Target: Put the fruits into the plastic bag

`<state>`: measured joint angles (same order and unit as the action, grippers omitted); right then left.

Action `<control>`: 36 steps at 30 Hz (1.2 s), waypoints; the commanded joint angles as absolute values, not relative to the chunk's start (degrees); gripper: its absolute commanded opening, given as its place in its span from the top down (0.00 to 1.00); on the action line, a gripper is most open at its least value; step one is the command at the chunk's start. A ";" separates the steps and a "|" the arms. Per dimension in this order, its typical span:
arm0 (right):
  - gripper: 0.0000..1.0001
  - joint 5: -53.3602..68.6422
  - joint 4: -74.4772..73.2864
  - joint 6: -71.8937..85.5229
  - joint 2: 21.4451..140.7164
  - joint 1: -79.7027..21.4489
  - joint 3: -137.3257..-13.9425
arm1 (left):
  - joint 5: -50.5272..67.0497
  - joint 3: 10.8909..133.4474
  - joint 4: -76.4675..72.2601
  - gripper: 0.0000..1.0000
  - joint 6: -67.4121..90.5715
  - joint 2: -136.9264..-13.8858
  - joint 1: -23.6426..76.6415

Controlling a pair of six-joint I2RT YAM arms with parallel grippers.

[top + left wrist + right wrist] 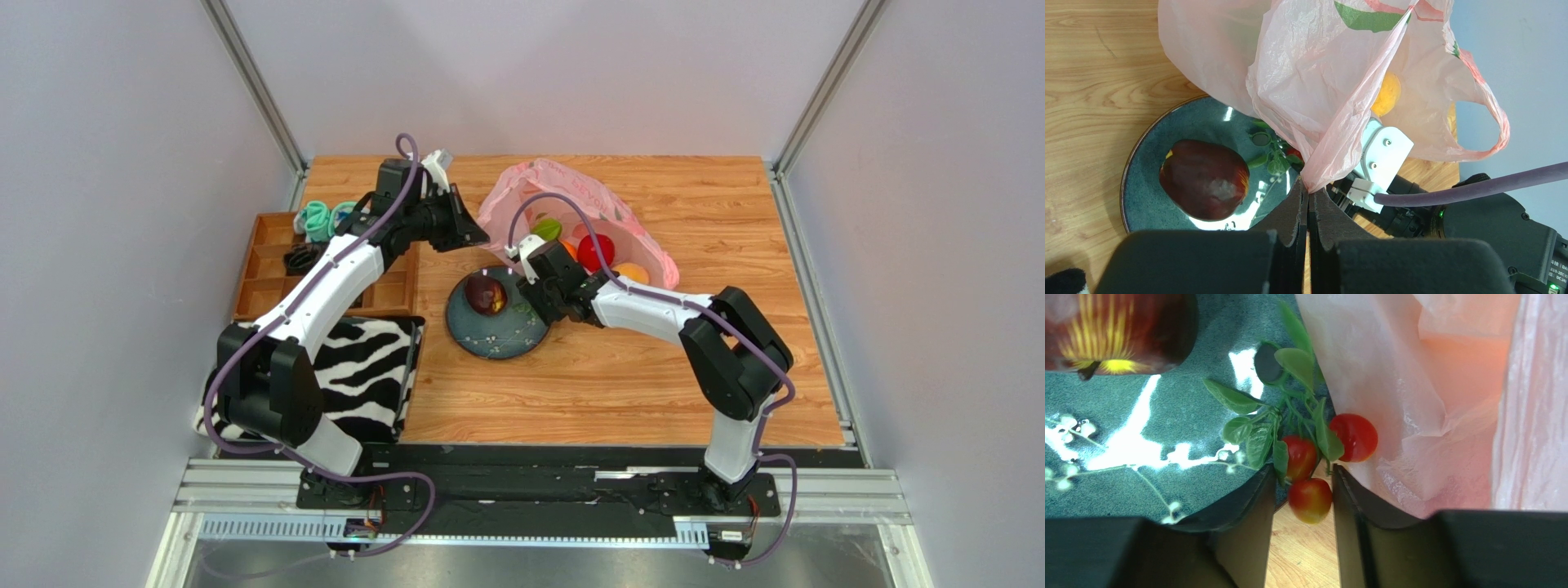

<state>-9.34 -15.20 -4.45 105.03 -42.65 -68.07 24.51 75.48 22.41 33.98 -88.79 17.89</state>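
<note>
The translucent pink plastic bag (577, 214) lies at the back of the table with green, red and orange fruits showing inside. My left gripper (472, 233) is shut on the bag's edge (1309, 184) and holds it up over the dark blue plate (497, 337). A dark purple fruit (487, 294) lies on the plate; it also shows in the left wrist view (1204, 179). My right gripper (536, 294) is at the plate's right rim. Its jaws (1303, 478) are closing on the red berries with green leaves (1310, 499), beside the bag's wall (1413, 416).
A wooden compartment tray (276, 263) with small items stands at the left. A zebra-striped cloth (356, 368) lies in front of it. Metal frame rails (810, 282) border the table.
</note>
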 commanded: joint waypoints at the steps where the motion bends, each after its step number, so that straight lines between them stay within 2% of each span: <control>1: 0.63 -10.20 -14.68 -5.36 105.38 -42.10 -69.70 | 24.35 76.29 22.41 1.00 32.96 -86.57 17.67; 5: 0.73 -9.93 -14.85 -5.45 104.42 -42.10 -69.43 | 24.43 76.11 22.41 1.00 32.96 -86.49 17.67; 14: 0.88 -8.70 -16.26 -5.80 99.60 -42.10 -69.26 | 24.35 75.85 22.94 1.00 32.87 -85.69 17.67; 28: 0.94 -5.97 -19.34 -0.35 77.37 -42.71 -68.38 | 24.34 76.46 23.29 1.00 33.14 -85.61 17.67; 36: 1.00 -12.30 -19.60 0.18 76.28 -42.36 -72.86 | 24.17 76.29 23.82 1.00 32.96 -84.20 17.67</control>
